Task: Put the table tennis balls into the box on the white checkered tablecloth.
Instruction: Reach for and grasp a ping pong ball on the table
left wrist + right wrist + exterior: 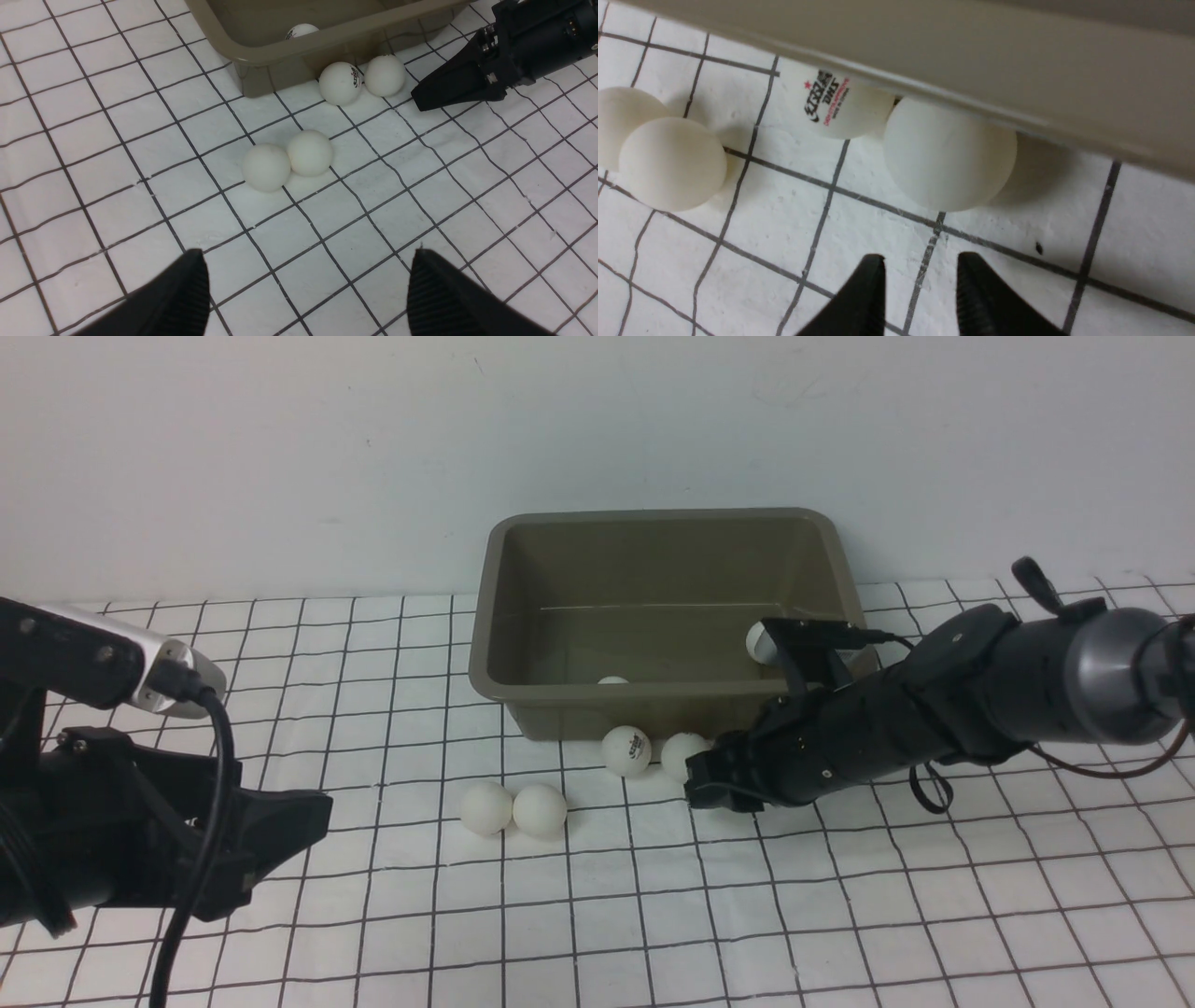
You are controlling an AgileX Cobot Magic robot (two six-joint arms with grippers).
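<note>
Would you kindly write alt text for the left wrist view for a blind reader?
Four white table tennis balls lie on the checkered tablecloth: two touching in the open, two beside the olive box, a fifth ball inside it. The slightly open, empty right end effector points toward the pair by the box; the left end effector stands open.

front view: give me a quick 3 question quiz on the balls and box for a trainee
1. Of the balls, how many lie on the cloth outside the box?
2. True or false: the right gripper holds a ball.
3. Which ball is nearest the right gripper? A) plain ball by the box B) logo ball C) one inside the box

Key: 1. four. 2. false, it is slightly open and empty. 3. A.
</note>
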